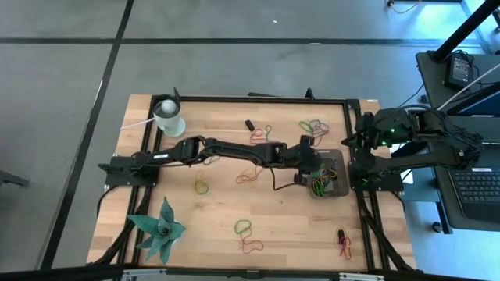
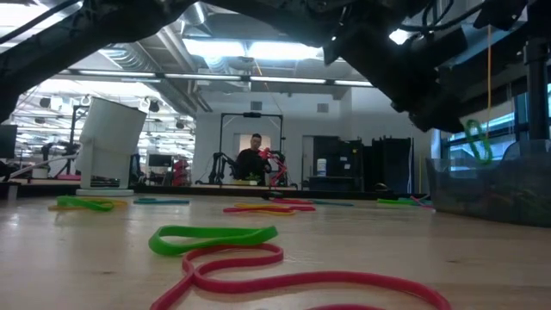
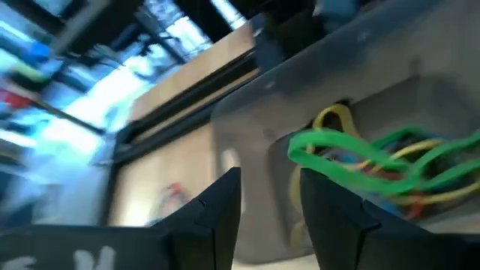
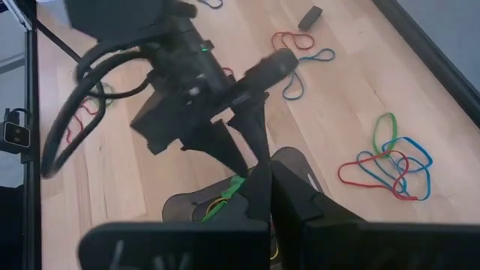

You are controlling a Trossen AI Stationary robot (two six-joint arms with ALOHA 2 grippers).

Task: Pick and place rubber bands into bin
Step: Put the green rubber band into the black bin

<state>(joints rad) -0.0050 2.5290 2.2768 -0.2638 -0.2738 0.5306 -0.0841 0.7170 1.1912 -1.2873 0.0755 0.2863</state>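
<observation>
Room: a large lit hall showed beyond the wooden worktop [image 1: 234, 211] in the low view, with a person [image 2: 255, 155] seated far back.
Left end effector [image 1: 319, 173]: it hung over the bin [image 1: 337, 164], fingers [image 3: 217, 214] spread apart with a clear gap between them; a green band [image 3: 352, 161] hung just beyond the tips, and whether it touched them could not be told.
Bin: the dark grey tray sat near the worktop's right edge, holding a tangle of green, yellow and red bands.
Right end effector [image 4: 270, 180]: it waited at the worktop's right edge beside the bin, fingers pressed together and holding a thin orange band that hung down.
Rubber bands [image 1: 315, 125]: one cluster lay on the wood behind the bin; others were scattered over the middle and front, among them a green loop [image 2: 213, 238] and a red one [image 2: 301, 284] close to the low camera.
Other things: a white cup [image 1: 169, 117] stood at the back left, a teal plant figure [image 1: 158, 229] at the front left, and a small black piece [image 1: 249, 124] lay near the back.
</observation>
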